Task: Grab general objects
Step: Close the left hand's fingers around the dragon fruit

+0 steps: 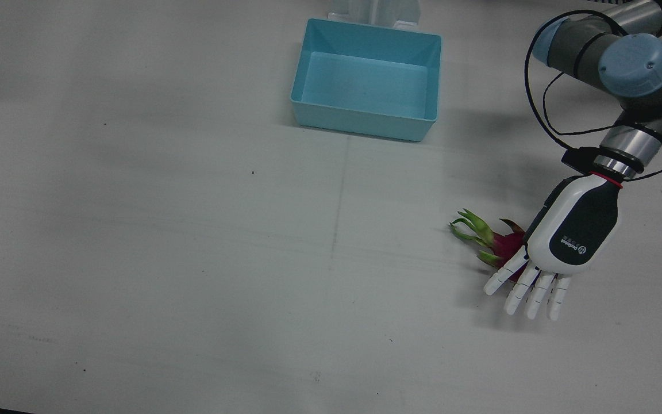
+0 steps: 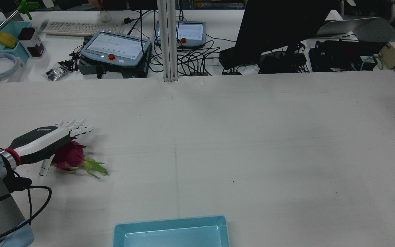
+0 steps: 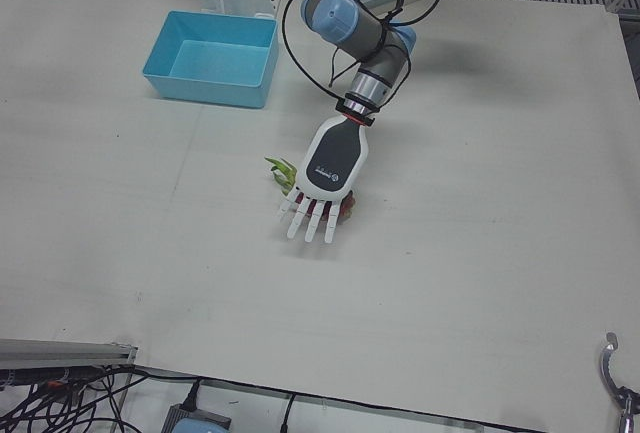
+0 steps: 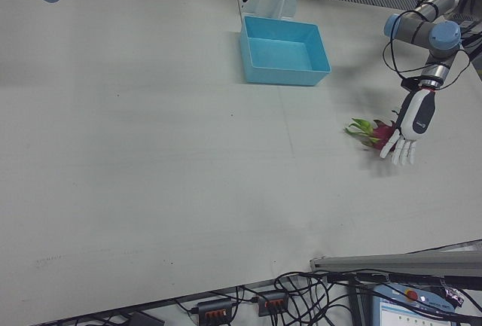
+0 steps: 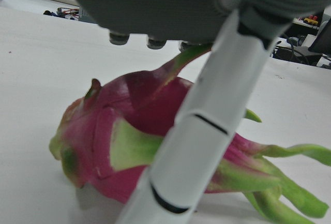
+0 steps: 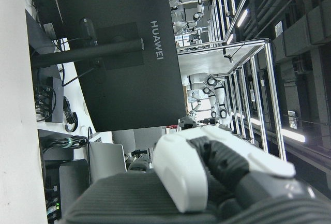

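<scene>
A magenta dragon fruit with green scales lies on the white table, toward the robot's left side. My left hand hovers palm-down right over it, fingers straight and spread, holding nothing. The rear view shows the fruit jutting out from under the hand, with the thumb pointing down beside it. From the left hand view, the fruit lies just below the palm and one white finger crosses in front. In the right hand view, only part of my right hand shows, raised, with nothing in it.
An empty light-blue bin stands on the robot's side of the table, near its middle. A black monitor, control pendants and cables sit on the desk beyond the far edge.
</scene>
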`<control>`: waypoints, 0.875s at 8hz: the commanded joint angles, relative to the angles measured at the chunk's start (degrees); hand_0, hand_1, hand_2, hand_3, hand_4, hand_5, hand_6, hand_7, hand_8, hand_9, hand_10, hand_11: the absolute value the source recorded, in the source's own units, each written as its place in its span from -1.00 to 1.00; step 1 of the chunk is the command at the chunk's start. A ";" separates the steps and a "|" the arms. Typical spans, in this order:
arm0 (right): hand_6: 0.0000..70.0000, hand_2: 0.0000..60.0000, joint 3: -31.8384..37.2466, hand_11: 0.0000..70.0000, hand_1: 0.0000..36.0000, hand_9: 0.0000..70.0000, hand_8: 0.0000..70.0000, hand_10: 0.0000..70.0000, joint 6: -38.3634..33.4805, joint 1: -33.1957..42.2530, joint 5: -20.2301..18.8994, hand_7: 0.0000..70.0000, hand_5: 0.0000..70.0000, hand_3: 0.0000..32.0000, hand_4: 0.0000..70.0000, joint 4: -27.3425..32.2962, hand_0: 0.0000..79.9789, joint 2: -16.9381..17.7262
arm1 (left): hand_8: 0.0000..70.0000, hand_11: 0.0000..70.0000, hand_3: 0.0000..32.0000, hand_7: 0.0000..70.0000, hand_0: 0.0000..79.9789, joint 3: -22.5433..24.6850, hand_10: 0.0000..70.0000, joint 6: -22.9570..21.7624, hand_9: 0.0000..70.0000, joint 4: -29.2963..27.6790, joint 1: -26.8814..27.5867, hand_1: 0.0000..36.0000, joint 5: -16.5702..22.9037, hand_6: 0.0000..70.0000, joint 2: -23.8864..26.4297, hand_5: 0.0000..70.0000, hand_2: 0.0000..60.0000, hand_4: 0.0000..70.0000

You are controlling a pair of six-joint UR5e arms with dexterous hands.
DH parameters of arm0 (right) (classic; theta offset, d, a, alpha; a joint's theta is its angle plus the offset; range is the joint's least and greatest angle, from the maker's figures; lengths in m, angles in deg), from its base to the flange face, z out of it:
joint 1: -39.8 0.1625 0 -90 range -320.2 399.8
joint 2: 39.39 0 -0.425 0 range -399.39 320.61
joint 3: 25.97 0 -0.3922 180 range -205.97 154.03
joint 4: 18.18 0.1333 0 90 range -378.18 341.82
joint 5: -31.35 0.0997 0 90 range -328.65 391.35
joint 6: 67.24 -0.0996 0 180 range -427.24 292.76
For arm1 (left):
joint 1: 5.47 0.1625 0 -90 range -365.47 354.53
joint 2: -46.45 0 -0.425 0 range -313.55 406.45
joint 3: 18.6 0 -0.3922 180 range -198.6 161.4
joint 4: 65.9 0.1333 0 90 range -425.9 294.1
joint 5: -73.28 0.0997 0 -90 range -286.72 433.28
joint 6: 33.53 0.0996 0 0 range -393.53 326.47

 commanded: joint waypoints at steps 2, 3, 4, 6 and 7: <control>-1.00 -1.00 -0.04 -1.00 -1.00 -1.00 -1.00 -1.00 0.00 0.00 0.00 -1.00 -1.00 -1.00 -1.00 0.00 -1.00 0.00 | -1.00 -1.00 -0.24 -1.00 0.88 -2.63 -1.00 -0.24 -1.00 -1.49 0.04 1.00 -2.45 -1.00 0.25 -1.00 -0.61 -1.00; -1.00 -1.00 -0.04 -1.00 -1.00 -1.00 -1.00 -1.00 0.00 0.00 0.00 -1.00 -1.00 -1.00 -1.00 0.00 -1.00 0.00 | -1.00 -1.00 -0.12 -1.00 0.99 -2.63 -1.00 -0.33 -1.00 -1.49 0.12 1.00 -2.81 -1.00 0.34 -1.00 -0.60 -1.00; -1.00 -1.00 -0.04 -1.00 -1.00 -1.00 -1.00 -1.00 0.00 0.00 0.00 -1.00 -1.00 -1.00 -1.00 0.00 -1.00 0.00 | -1.00 -1.00 -0.15 -1.00 1.00 -2.80 -1.00 -0.33 -1.00 -1.58 0.12 1.00 -2.98 -1.00 0.60 -1.00 -0.60 -1.00; -1.00 -1.00 -0.04 -1.00 -1.00 -1.00 -1.00 -1.00 0.00 0.00 0.00 -1.00 -1.00 -1.00 -1.00 0.00 -1.00 0.00 | -1.00 -1.00 -0.18 -1.00 1.00 -4.99 -1.00 -0.33 -1.00 -2.10 0.21 1.00 -3.69 -1.00 2.09 -1.00 -0.59 -1.00; -1.00 -1.00 -0.04 -1.00 -1.00 -1.00 -1.00 -1.00 0.00 0.00 0.00 -1.00 -1.00 -1.00 -1.00 0.00 -1.00 0.00 | -1.00 -1.00 -0.11 -1.00 1.00 -5.17 -1.00 -0.33 -1.00 -2.28 0.21 1.00 -3.69 -1.00 2.27 -1.00 -0.60 -1.00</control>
